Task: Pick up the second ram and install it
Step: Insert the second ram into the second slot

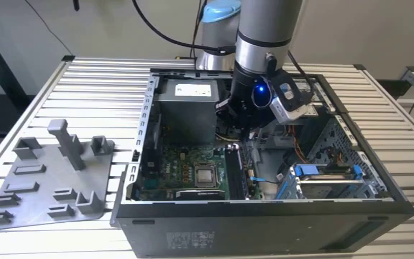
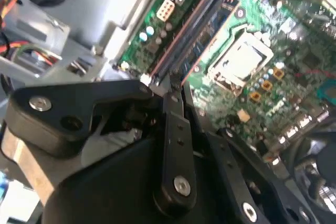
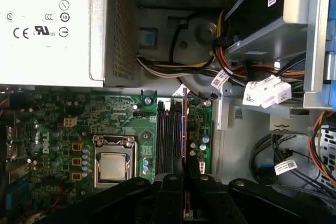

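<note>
Second ram edge-on beside memory slots

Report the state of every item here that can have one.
Black computer case: open, side panel off.
Thin dark ram strip: on edge over the black memory slots, gripped.
End effector: shut on the strip, inside the case.
Silver square processor: uncovered in its socket.

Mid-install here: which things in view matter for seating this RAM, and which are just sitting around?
Part of the job:
- gripper, shut on the second ram, which it holds edge-on
- memory slots beside the ram
- motherboard

Just lying about:
- grey tray outside the case
- power supply
- CPU socket
- cable bundle
- drive cage
</note>
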`<action>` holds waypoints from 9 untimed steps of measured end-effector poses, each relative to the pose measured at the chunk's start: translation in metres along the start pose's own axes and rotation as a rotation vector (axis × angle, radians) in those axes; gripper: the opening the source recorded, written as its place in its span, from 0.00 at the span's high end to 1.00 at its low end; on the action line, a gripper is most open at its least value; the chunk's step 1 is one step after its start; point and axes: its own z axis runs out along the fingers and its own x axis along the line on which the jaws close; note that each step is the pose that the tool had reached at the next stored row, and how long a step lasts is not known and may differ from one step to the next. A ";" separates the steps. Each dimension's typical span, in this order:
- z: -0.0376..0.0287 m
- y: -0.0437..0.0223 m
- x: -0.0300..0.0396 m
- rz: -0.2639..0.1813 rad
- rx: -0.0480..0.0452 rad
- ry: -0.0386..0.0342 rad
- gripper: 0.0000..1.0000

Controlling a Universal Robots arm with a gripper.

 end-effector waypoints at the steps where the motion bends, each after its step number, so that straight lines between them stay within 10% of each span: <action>1: 0.0000 -0.0002 0.0000 0.000 -0.0001 0.0002 0.86; 9: 0.0074 -0.0144 0.0005 0.000 0.0036 0.0014 0.86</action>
